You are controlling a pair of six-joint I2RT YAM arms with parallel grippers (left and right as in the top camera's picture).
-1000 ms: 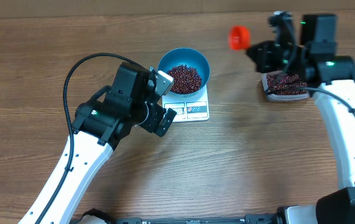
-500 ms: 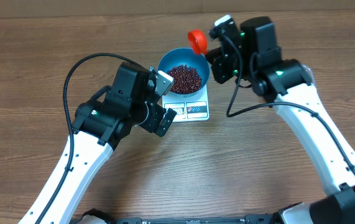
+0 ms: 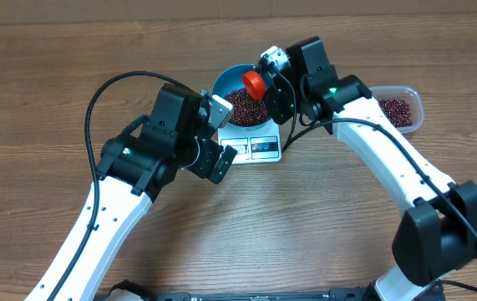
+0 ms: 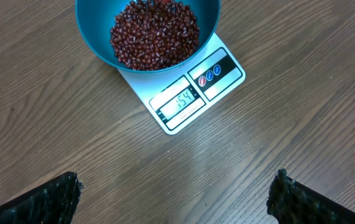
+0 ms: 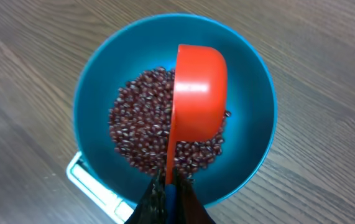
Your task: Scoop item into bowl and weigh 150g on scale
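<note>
Holding what, was the R gripper (image 5: 168,190)? (Kim)
Clamped tight on the red scoop (image 5: 197,87) handle; scoop sat turned sideways above the beans (image 5: 133,143) in the blue bowl (image 5: 90,99). (Lee)
Bowl was where? (Kim)
On the white scale (image 4: 233,78), display lit. L gripper (image 4: 177,199) hung nearby w/ jaws wide apart, nothing in them. (Lee)

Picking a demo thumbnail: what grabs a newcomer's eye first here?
The bright red scoop, pinched in the right gripper, hangs over the blue bowl of dark beans. Next, the white scale beneath the bowl, its display reading 154.
</note>
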